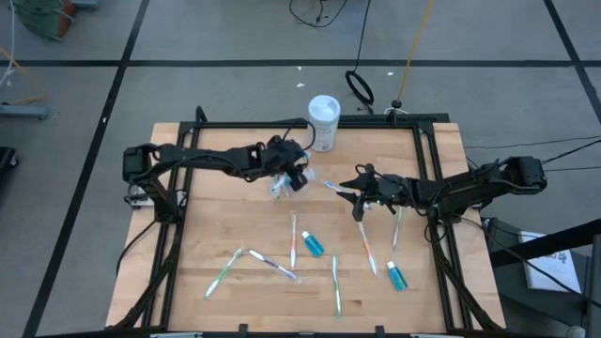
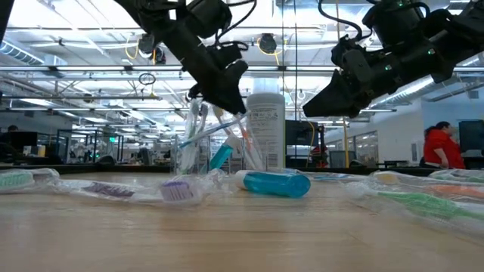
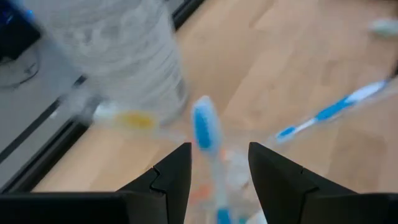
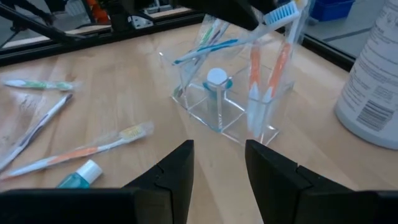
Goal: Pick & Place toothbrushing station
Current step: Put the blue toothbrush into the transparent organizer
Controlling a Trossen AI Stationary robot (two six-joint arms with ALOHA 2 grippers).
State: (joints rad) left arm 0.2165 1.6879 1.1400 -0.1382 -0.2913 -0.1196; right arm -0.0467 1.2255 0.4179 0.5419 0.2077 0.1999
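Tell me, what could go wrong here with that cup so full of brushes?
The clear cup already holds several toothbrushes leaning out at angles, and the left gripper hangs right over it, open around a blue brush. A clumsy move could tip the cup or knock brushes out. The white container stands close behind and might get bumped. The right gripper, empty and open, is nearby, so the arms could collide.

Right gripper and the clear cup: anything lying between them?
One toothbrush lies on the wood between the right gripper and the clear cup, seen in the high view.
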